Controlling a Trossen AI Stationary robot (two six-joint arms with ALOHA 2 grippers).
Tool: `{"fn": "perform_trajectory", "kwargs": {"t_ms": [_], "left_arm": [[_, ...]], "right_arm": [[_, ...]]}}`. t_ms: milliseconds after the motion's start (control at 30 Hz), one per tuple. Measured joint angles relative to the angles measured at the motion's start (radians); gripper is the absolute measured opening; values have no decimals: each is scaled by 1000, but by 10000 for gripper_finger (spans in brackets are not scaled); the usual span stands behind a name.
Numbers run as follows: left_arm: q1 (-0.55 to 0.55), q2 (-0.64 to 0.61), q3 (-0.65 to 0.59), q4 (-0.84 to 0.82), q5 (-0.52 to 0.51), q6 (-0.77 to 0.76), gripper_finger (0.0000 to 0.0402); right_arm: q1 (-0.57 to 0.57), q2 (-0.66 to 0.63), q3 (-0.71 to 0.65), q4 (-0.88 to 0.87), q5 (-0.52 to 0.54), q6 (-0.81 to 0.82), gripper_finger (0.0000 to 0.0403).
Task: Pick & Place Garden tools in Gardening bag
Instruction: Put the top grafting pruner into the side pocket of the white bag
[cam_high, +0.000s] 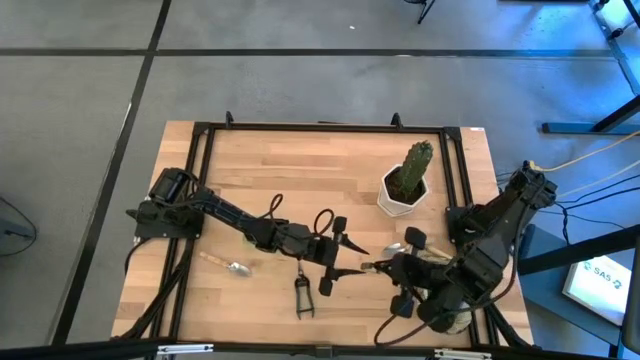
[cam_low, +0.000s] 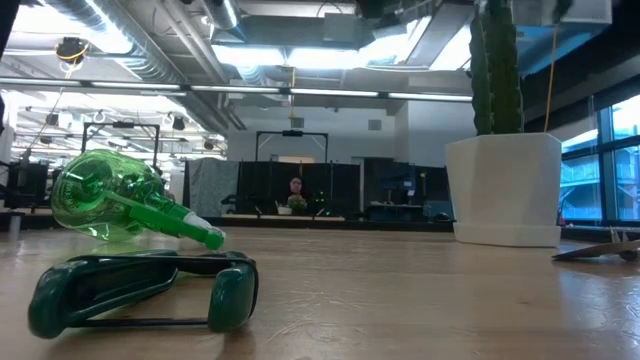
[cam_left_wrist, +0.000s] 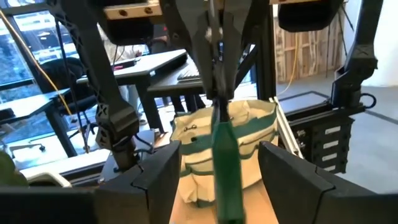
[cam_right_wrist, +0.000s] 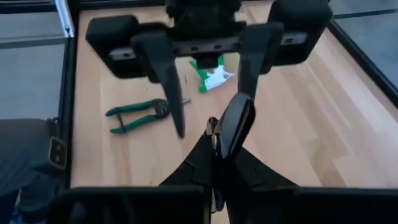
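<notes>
My right gripper (cam_high: 385, 267) (cam_right_wrist: 214, 149) is shut on a pair of green-handled pruning shears (cam_left_wrist: 225, 162) held above the table's near middle. My left gripper (cam_high: 340, 258) (cam_left_wrist: 217, 155) faces it, open. Its fingers stand on either side of the shears' handle with a gap on each side. The gardening bag (cam_left_wrist: 252, 134), pale with green trim, stands behind the shears, mostly under my right arm in the high view. Another pair of shears (cam_high: 300, 295) (cam_right_wrist: 137, 115), a trowel (cam_high: 230, 265) and the green spray bottle (cam_low: 120, 205) (cam_right_wrist: 208, 71) lie on the table. My right gripper pinches the shears between its two fingers at the grey metal stretch (cam_left_wrist: 217, 99) above the green handle. The fingers (cam_left_wrist: 208, 56) slant down at it from the table's right side. The shears hang clear of the table, the handle reaching out between my left gripper's open fingers.
A cactus in a white pot (cam_high: 405, 190) (cam_low: 505, 185) stands at the far right. A black frame rail (cam_high: 320, 127) borders the tabletop. A further pair of shears (cam_high: 323, 218) lies on the near side of my left gripper. Bare wood (cam_high: 280, 165) lies at the far left.
</notes>
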Motion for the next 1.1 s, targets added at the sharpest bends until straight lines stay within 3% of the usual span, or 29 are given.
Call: {"fn": "perform_trajectory", "kwargs": {"t_ms": [567,733,933,1100], "left_arm": [[-1,0,0,32,-7,-72,195],[0,0,0,23,-8,-87,156],[1,0,0,15,1,-115,60],[2,0,0,14,8,-120,58]], "right_arm": [[-47,0,0,111,-7,-116,14],[-47,0,0,111,-3,-116,14],[-47,0,0,110,2,-119,14],[-47,0,0,110,10,-124,14]]}}
